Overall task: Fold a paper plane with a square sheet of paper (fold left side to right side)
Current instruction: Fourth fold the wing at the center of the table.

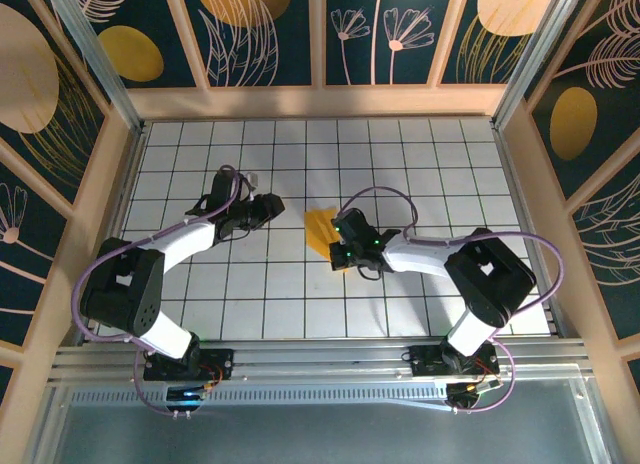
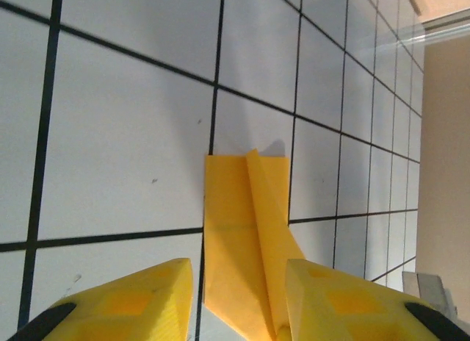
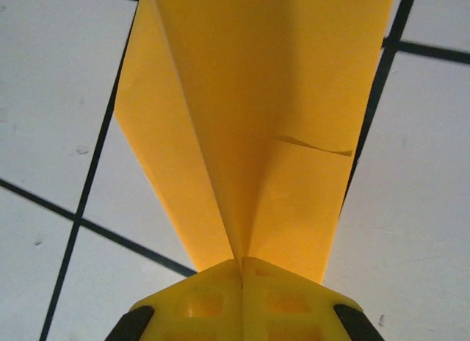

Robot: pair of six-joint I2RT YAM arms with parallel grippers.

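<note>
From above, the paper plane [image 1: 318, 227] lay on the tiled table [image 1: 250, 294] between both grippers. The left gripper [image 1: 272, 204] stood just beside it, and the right gripper [image 1: 337, 250] met its near end.

At the left wrist, the left gripper [image 2: 236, 275] was partly open, with the paper plane [image 2: 246, 231] ahead of and between its fingers.

At the right wrist, the right gripper [image 3: 242, 267] pinched the narrow end of the paper plane [image 3: 250, 120], which fanned out beyond the fingertips.

White tiled floor [image 1: 300, 304] with black grid; dark blue floral walls [image 1: 290, 54] in pale wooden frames [image 1: 320, 99].
</note>
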